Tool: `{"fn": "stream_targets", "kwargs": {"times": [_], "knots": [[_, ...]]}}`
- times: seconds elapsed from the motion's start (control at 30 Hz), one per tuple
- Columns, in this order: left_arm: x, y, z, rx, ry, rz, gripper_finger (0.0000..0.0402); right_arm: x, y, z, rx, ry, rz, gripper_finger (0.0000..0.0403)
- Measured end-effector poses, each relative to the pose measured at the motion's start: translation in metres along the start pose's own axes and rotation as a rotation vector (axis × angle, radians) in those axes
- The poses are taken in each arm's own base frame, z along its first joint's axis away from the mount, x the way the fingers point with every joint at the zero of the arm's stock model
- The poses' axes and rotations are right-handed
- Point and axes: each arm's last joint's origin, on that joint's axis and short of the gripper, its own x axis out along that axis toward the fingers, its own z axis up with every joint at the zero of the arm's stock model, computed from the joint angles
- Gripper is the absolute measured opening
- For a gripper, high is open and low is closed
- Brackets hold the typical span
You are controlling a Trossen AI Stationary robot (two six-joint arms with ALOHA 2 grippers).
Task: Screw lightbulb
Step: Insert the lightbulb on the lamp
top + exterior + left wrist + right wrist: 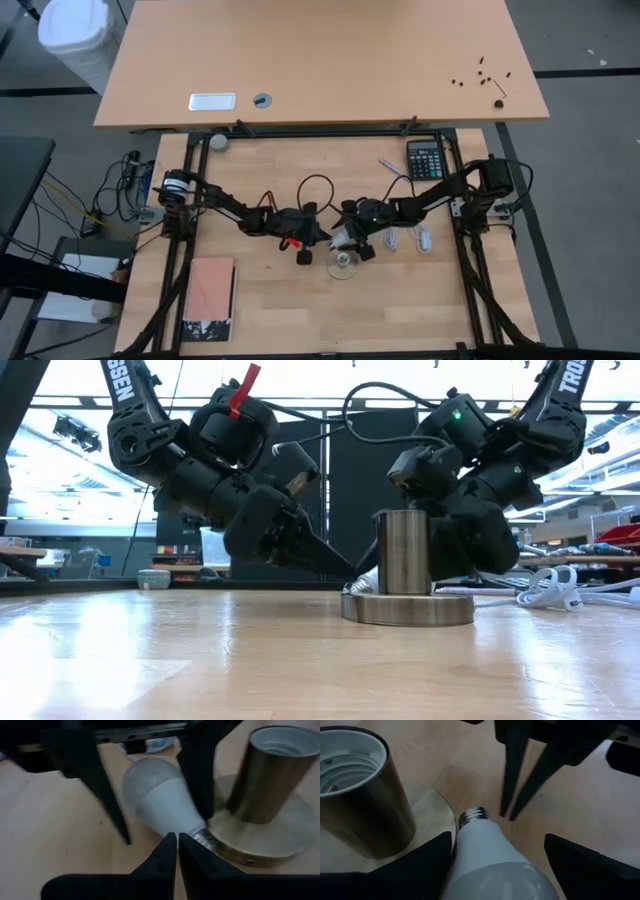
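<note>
The lightbulb [485, 855] lies on its side at lower centre of the right wrist view, threads beside the socket [360, 790] base. The right gripper [495, 865] straddles its globe, fingers spread; it should close squarely on the globe. The left gripper [177, 852], clenched empty, points at the threads.

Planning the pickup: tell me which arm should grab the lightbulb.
Right, probably. Its pincer stands open astride the lightbulb lying beside the socket; the left pincer is shut, tips at the bulb's screw base.

Even daylight — soft wrist-view blur
</note>
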Motion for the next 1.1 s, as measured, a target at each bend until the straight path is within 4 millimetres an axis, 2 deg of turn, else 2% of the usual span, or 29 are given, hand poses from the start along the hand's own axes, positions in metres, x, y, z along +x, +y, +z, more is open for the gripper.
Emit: {"fn": "stream_targets", "kwargs": {"times": [0.27,0.4,0.53,0.8,0.93,1.1], "knots": [[0.000,0.001,-0.001,-0.005,0.013,0.038,0.0025,0.000,-0.003,-0.005,0.026,0.040,0.008,0.0277],[0.000,0.001,-0.002,-0.008,0.017,0.040,0.0025,-0.001,-0.005,-0.008,0.066,0.060,0.002,0.0269],[0.000,0.001,-0.002,-0.008,0.019,0.040,0.0025,-0.001,-0.005,-0.008,0.076,0.066,-0.001,0.0284],[0.000,0.001,-0.002,-0.025,0.022,0.039,0.0025,-0.001,-0.006,-0.008,0.083,0.067,-0.011,0.0340],[0.000,0.001,-0.004,-0.025,0.038,0.037,0.0025,-0.003,-0.006,-0.008,0.084,0.076,-0.009,0.0346],[0.000,0.001,-0.005,-0.024,0.055,0.034,0.0025,-0.015,-0.007,-0.001,0.033,0.098,-0.038,0.0339]]}}
